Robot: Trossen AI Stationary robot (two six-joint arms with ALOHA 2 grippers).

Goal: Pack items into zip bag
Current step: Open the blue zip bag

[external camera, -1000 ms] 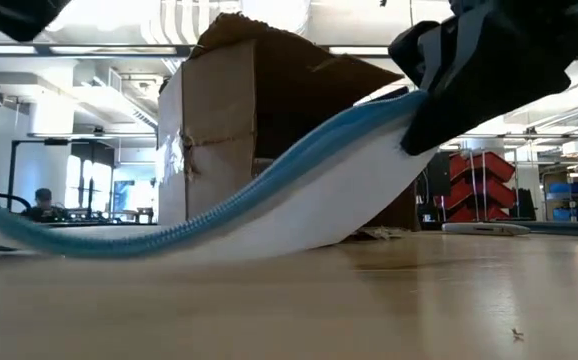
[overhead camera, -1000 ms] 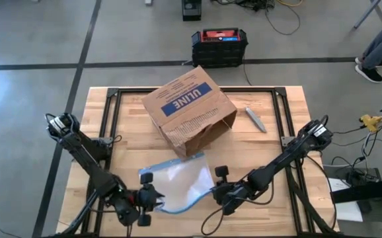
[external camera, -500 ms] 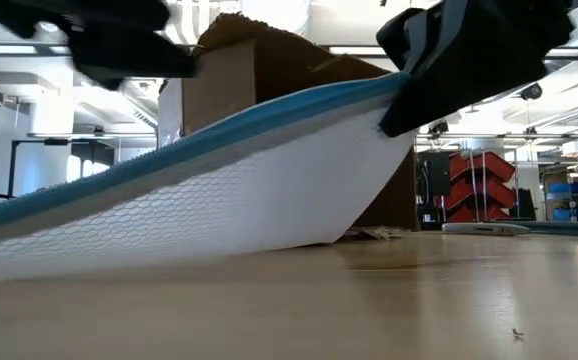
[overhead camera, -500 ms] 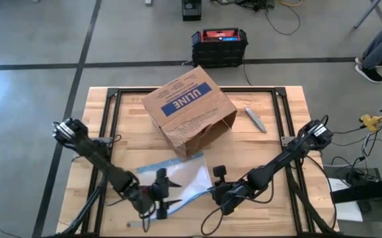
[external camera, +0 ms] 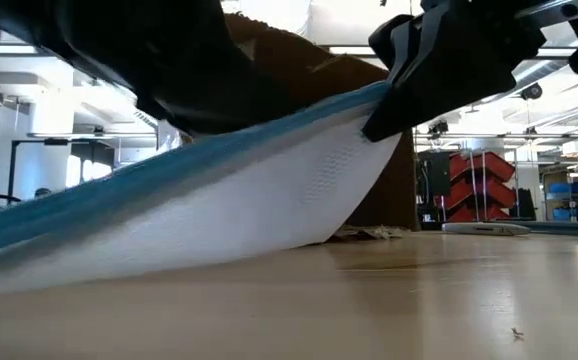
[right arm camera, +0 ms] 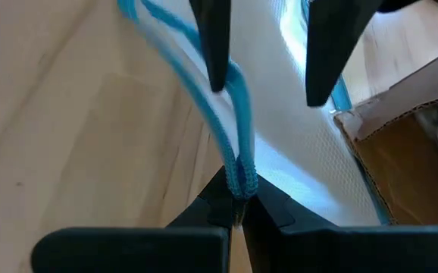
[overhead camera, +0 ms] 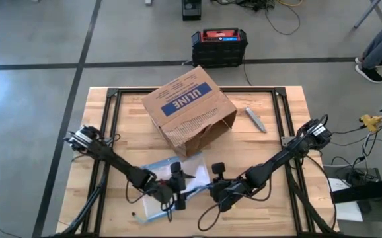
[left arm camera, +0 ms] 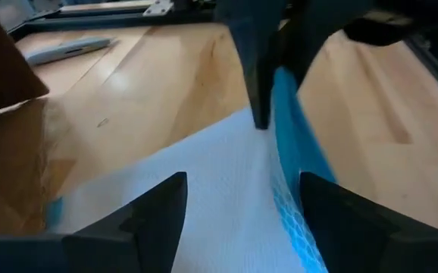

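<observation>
The clear zip bag lies at the table's near middle, with its blue zip strip raised. My right gripper is shut on that strip at the bag's right end; it also shows in its own wrist view. My left gripper is open and hovers low over the bag, just left of the right gripper. Its own view shows the fingers spread above the bag's clear sheet. No small items show on the bag. My right gripper pinches the blue zip strip between its two fingers, near the bag's right end, coming slanted down from the table's right side. That edge is lifted; the bag slopes down to the left and its lower part rests on the table. My left gripper stands over the bag, one finger close to the strip; I cannot tell whether it touches.
The brown ULINE box lies tipped just behind the bag, its open side toward the bag. A grey elongated object lies right of the box. Black frame rails run around the table top.
My left gripper has moved toward the table's right edge, from the bag's left end to over its middle, close to my right gripper. The zip edge, which sagged to the table at the left, now runs in a straighter slope from my right gripper.
</observation>
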